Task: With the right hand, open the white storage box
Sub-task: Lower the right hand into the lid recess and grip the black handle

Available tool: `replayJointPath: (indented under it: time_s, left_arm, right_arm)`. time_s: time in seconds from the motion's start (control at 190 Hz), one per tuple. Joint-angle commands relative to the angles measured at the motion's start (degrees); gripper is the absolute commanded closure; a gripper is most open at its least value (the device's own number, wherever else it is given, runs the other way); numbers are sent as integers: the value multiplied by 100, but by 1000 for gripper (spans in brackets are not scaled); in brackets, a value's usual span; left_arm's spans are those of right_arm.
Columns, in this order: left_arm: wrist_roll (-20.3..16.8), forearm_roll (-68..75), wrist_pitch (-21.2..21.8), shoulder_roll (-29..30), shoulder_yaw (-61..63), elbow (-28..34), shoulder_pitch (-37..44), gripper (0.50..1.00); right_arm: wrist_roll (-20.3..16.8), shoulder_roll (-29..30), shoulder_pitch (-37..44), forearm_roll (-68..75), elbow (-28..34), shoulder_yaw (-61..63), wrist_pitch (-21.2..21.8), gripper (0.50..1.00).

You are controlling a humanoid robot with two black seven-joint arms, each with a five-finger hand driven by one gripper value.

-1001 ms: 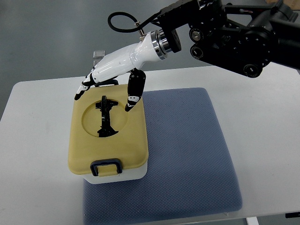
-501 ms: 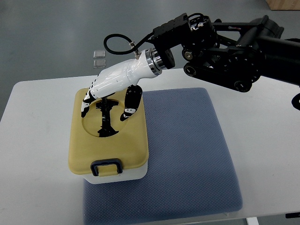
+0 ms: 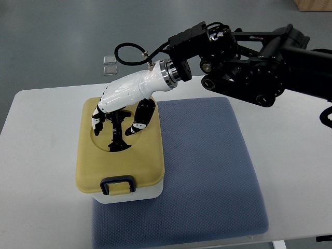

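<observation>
The right hand [image 3: 120,106], white with black finger joints, reaches in from the upper right on a black arm [image 3: 249,52] and hangs over the far half of the storage box [image 3: 120,150]. Its fingers [image 3: 97,118] are spread and bent downward, with the thumb [image 3: 139,120] set apart on the right. The fingertips point into the round recess in the lid [image 3: 122,163], on either side of the black handle [image 3: 117,129] lying in that recess. The hand grips nothing; whether any fingertip touches the lid cannot be told.

The box has a yellowish lid on a white base. It stands on the left part of a blue-grey mat [image 3: 207,171], which lies on a white table [image 3: 36,155]. The box's long axis runs from the near edge to the far edge of the table, slightly tilted. A black latch [image 3: 118,185] sits on the near short end, facing the camera. The lid is shut.

Two small clear squares [image 3: 109,65] lie on the floor beyond the table.
</observation>
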Motion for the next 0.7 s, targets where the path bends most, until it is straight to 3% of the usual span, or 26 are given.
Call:
replayJointPath:
  time_s: [0.0, 0.4, 0.696]
  left_arm:
    - [-1, -1, 0, 0, 0, -3, 0, 500]
    - [-1, -1, 0, 0, 0, 6, 0, 500]
    - [-1, -1, 0, 0, 0, 6, 0, 500]
  right_arm:
    - [0, -10, 2, 0, -1, 0, -6, 842]
    - [0, 34, -51, 0, -1, 0, -14, 993]
    - [0, 34, -24, 17, -1, 70, -14, 1000]
